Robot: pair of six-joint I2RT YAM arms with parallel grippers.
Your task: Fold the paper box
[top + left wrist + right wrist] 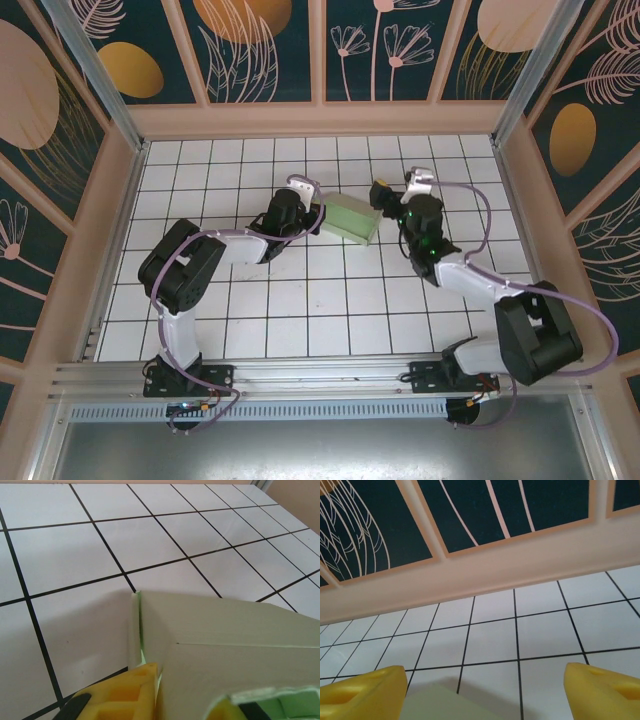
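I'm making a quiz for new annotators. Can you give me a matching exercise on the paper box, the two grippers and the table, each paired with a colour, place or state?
Things:
1. paper box
2. left gripper
3. right gripper
4. table

Descriptions:
A. white tiles with black lines
B. pale mint green
C. yellow fingers wide apart, at the box's right end
D. at the box's left end, a finger on either side of its edge

Pairs: 1-B, 2-D, 3-C, 4-A
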